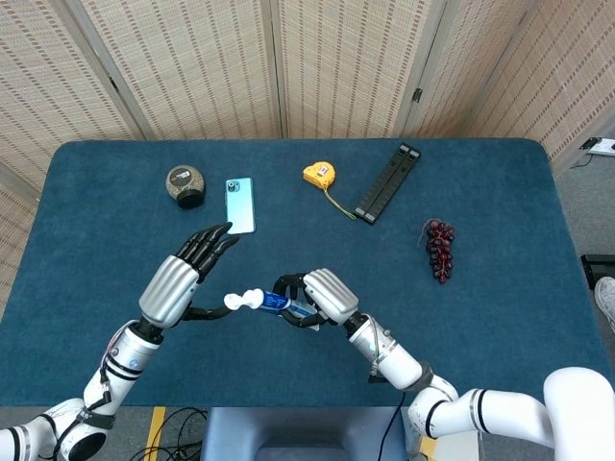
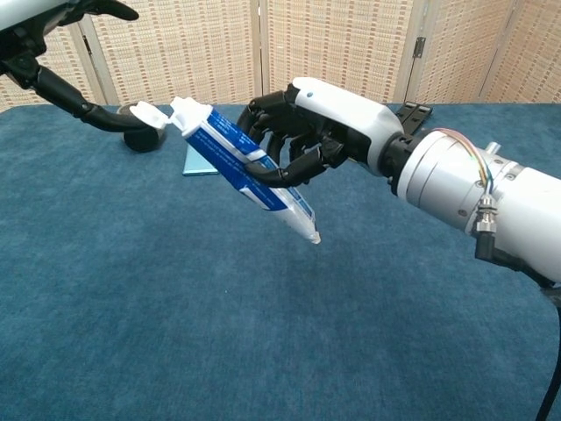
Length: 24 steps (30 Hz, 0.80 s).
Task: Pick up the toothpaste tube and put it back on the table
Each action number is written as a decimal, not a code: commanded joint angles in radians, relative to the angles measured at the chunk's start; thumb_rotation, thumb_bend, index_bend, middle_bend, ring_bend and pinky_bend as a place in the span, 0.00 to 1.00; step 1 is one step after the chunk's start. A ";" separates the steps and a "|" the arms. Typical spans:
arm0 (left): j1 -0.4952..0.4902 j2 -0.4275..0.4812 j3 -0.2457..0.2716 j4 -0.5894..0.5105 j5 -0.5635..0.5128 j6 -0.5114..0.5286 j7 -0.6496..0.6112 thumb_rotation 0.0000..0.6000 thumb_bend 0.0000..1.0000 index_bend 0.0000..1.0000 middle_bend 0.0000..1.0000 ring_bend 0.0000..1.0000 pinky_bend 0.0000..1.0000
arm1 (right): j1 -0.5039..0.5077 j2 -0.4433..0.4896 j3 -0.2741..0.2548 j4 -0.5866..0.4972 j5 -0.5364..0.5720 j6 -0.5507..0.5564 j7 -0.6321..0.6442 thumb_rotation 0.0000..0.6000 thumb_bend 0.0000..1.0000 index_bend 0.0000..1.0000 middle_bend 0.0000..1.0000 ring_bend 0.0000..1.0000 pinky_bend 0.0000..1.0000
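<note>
- Toothpaste tube [image 2: 250,167]: blue and white, held clear of the table [image 1: 500,307] over its front-middle area; tilted, white flip cap [image 2: 147,114] open at the upper end toward the table's left edge, crimped tail pointing down toward the right.
- Right hand [image 2: 307,132]: fingers wrapped round the tube's middle, gripping it; white back of the hand upward; the arm comes in from the front-right.
- Left hand [image 1: 183,279]: fingers spread and extended, holding nothing; thumb [image 2: 83,107] reaches toward the open cap and lies just beside it, contact cannot be told; the arm enters from the front-left corner.
- Phone [image 1: 240,205]: light blue, flat, in the back-left part of the table, just beyond the left hand's fingertips.
- Round dark object [image 1: 185,185]: beside the phone on the side of the left edge, near it but apart.
- Tape measure [image 1: 319,174]: yellow, near the middle of the back edge, a short length of tape drawn out toward the right.
- Black bar [image 1: 388,181]: long, flat, lying diagonally right of the tape measure, back-right of centre.
- Grapes [image 1: 440,248]: dark red bunch, toward the right edge, well apart from the rest.
</note>
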 commanded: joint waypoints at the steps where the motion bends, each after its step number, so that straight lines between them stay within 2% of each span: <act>1: -0.004 0.001 0.000 -0.004 -0.001 0.000 0.005 1.00 0.09 0.00 0.00 0.02 0.14 | 0.001 -0.002 -0.003 0.001 0.001 -0.002 -0.005 1.00 0.71 0.71 0.72 0.64 0.68; 13: -0.030 0.009 -0.009 -0.051 -0.025 -0.020 0.040 1.00 0.09 0.00 0.00 0.02 0.14 | 0.012 -0.027 -0.011 0.005 -0.003 0.000 -0.024 1.00 0.71 0.71 0.72 0.65 0.68; 17: -0.021 0.038 -0.010 -0.091 -0.066 -0.031 0.002 0.97 0.09 0.00 0.00 0.02 0.14 | 0.000 -0.018 -0.007 0.007 0.006 0.015 -0.005 1.00 0.71 0.71 0.72 0.65 0.68; 19: -0.019 0.063 -0.006 -0.126 -0.086 -0.050 -0.072 0.77 0.09 0.00 0.00 0.02 0.14 | -0.003 -0.017 -0.004 0.008 0.007 0.019 0.009 1.00 0.71 0.71 0.72 0.65 0.68; 20: -0.019 0.073 -0.005 -0.138 -0.091 -0.059 -0.111 0.54 0.08 0.00 0.00 0.02 0.14 | -0.003 -0.018 -0.004 0.007 0.005 0.021 0.014 1.00 0.71 0.71 0.72 0.65 0.68; 22: -0.021 0.091 -0.001 -0.151 -0.092 -0.074 -0.180 0.24 0.06 0.00 0.00 0.01 0.14 | 0.000 -0.021 -0.004 0.005 -0.002 0.025 0.019 1.00 0.71 0.71 0.72 0.65 0.68; 23: -0.022 0.095 0.001 -0.149 -0.087 -0.076 -0.196 0.12 0.04 0.00 0.00 0.01 0.14 | 0.002 -0.023 -0.004 0.003 -0.005 0.025 0.019 1.00 0.71 0.71 0.72 0.65 0.68; 24: -0.024 0.096 0.002 -0.144 -0.079 -0.075 -0.205 0.05 0.03 0.00 0.00 0.01 0.14 | 0.004 -0.024 -0.003 -0.001 -0.007 0.023 0.019 1.00 0.71 0.71 0.72 0.65 0.68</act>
